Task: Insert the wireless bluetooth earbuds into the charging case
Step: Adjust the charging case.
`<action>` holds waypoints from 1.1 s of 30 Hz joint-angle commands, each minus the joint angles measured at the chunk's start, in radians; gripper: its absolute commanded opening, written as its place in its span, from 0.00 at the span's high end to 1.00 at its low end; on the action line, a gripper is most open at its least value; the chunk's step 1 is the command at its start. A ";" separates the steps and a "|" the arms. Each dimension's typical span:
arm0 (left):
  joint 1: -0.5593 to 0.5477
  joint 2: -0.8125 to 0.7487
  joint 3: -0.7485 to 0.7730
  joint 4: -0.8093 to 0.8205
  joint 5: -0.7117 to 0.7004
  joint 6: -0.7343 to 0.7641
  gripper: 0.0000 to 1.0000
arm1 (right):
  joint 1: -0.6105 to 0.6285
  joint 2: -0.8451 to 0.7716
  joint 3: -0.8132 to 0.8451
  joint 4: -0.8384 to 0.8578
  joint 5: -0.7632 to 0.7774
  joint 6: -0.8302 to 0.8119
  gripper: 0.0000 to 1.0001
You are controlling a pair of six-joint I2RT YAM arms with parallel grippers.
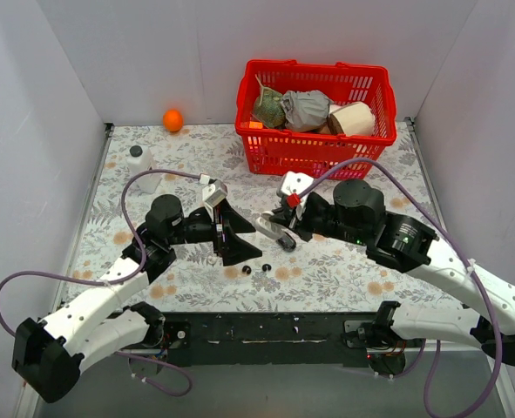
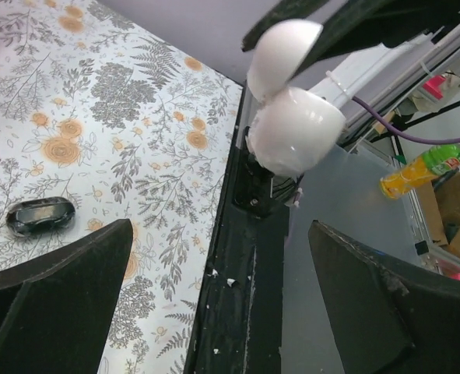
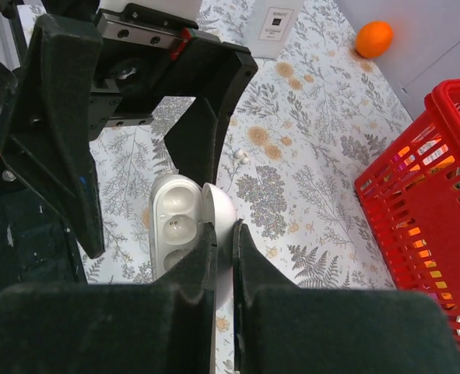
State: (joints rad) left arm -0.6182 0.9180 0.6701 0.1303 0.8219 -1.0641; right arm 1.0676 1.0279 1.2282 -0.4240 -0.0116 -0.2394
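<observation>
Far left, at the back of the bench (image 1: 344, 270): white bottle (image 1: 139, 165) and orange ball (image 1: 172, 120), both well apart from the work. Next, left tool (image 2: 220, 230): jaws at full spread, nothing btwn them, held almost level, pointing across the bench toward the right tool. Near its tips lie left bud (image 1: 247, 270) and right bud (image 1: 266, 266), loose on the flowered cover. They're near each other but not touching, close to the near edge. Neither is in the case yet.

Right of them is the charging case (image 3: 175, 222). It looks lifted off the bench, lid swung open, both wells bare and facing the right wrist cam. Right tool (image 3: 223, 234) has it: jaws almost together, pinched on the thin lid side by the hinge, w/ the body sticking out in front. Far right at the back, red basket (image 1: 316, 117) w/ odd items, not involved.

Handling, my read:
- Buds are prob v. light, hard and glossy, so slippery and apt to roll or flick away if nipped off-centre.
- Take one at a time, straight down, pad tips across the widest part of the bead, gentle close.
- Pads are huge next to a bud, so aim must be tight.
- Case is a smooth rigid shell held only by its lid, so the hinge may give. Seat each bud w/ a light push, not force.
- Which bud fits which well: can't tell from here.
</observation>
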 commanded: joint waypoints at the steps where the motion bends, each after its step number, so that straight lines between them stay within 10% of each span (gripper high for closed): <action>1: 0.006 -0.086 -0.018 0.078 0.071 -0.008 0.02 | 0.005 -0.023 0.017 -0.004 -0.027 0.003 0.99; 19: 0.008 -0.088 -0.018 0.009 0.026 0.145 0.10 | 0.006 0.144 0.152 -0.131 -0.200 -0.012 0.99; 33: 0.008 -0.094 -0.035 0.014 0.066 0.181 0.47 | 0.008 0.204 0.189 -0.130 -0.225 -0.015 0.99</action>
State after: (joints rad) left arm -0.6117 0.8421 0.6437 0.1417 0.8642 -0.9077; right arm 1.0691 1.2297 1.3590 -0.5781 -0.2157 -0.2432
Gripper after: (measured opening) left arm 0.572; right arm 0.072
